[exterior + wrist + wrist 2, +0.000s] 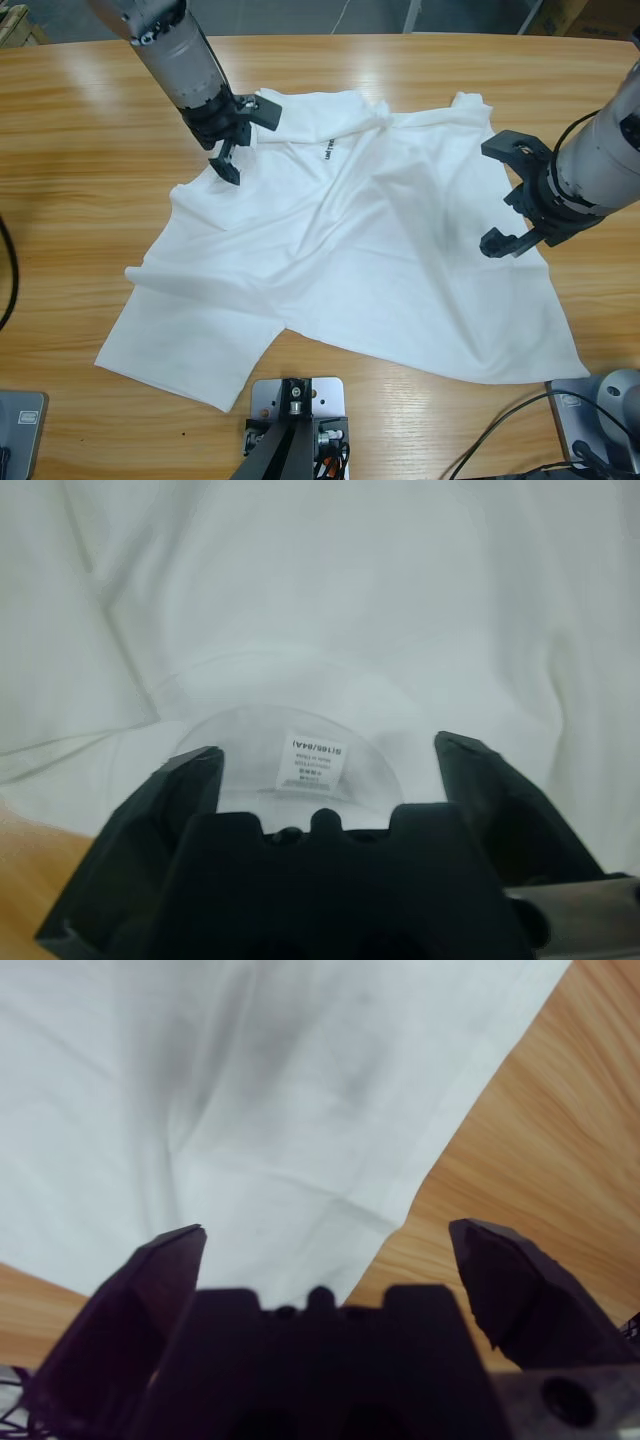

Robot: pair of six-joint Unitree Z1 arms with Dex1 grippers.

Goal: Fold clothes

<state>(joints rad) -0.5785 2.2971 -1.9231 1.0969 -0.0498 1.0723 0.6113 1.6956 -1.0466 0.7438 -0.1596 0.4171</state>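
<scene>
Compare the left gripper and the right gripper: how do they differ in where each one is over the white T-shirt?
The left gripper hangs over the T-shirt at its neck, above the label; the right gripper hangs at the shirt's side edge, half over bare table. The left gripper reaches in from the upper left corner, the right gripper from the right edge. Both are open and hold nothing.

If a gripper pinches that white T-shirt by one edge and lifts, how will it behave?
The T-shirt would probably droop and trail, since it lies limp and wrinkled on the table. It looks thin, so likely light. Pushed, it would likely bunch rather than slide whole.
</scene>
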